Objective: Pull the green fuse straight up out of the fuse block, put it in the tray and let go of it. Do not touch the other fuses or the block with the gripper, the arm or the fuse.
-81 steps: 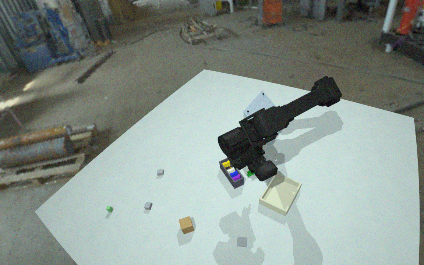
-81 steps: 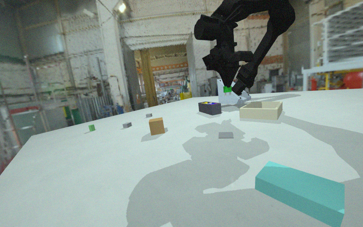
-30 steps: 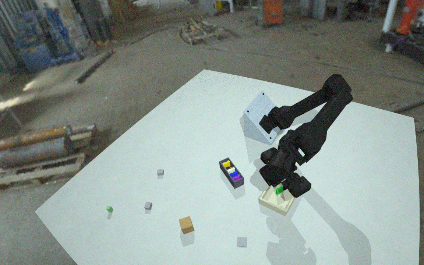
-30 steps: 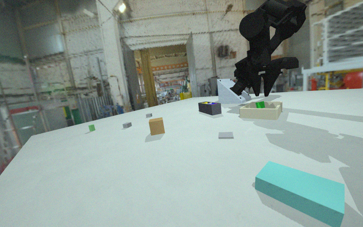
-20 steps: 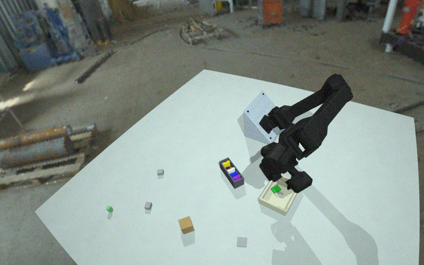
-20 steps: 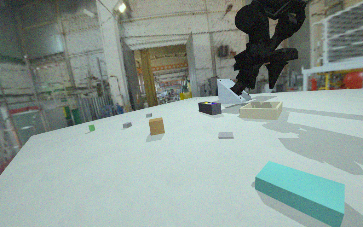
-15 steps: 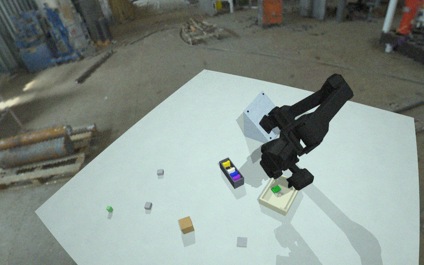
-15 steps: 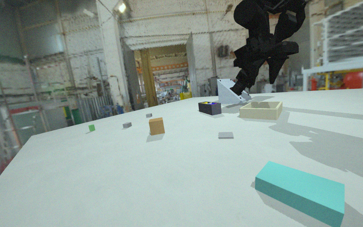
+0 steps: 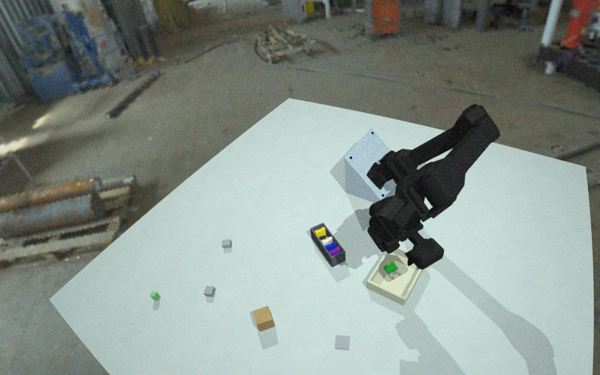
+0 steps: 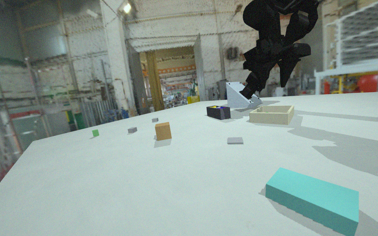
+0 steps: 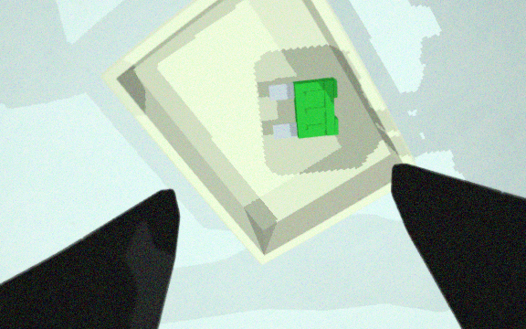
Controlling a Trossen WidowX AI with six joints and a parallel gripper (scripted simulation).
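The green fuse (image 9: pixel 390 267) (image 10: pixel 266 112) (image 11: pixel 315 109) lies on its side in the cream tray (image 9: pixel 386 292) (image 10: pixel 268 118) (image 11: pixel 189 169), its two metal prongs showing in the wrist view. My gripper (image 10: pixel 272 88) (image 11: pixel 284 190) is open and empty above the tray; its fingers stand wide apart and clear of the fuse. The dark fuse block (image 9: pixel 338 259) (image 10: pixel 217 113) stands beside the tray. It holds a yellow fuse (image 9: pixel 320 232), a white fuse (image 9: pixel 326 240), a blue fuse (image 9: pixel 330 246) and a purple fuse (image 9: pixel 335 251). The fingertips are hidden in the top view.
A grey angled bracket (image 9: pixel 366 156) (image 10: pixel 234 95) stands behind the block, near the arm. An orange cube (image 9: pixel 263 318) (image 10: pixel 163 131), a flat grey piece (image 9: pixel 342 342) (image 10: pixel 235 140), small grey and green cubes and a turquoise block (image 10: pixel 310 195) lie around the table.
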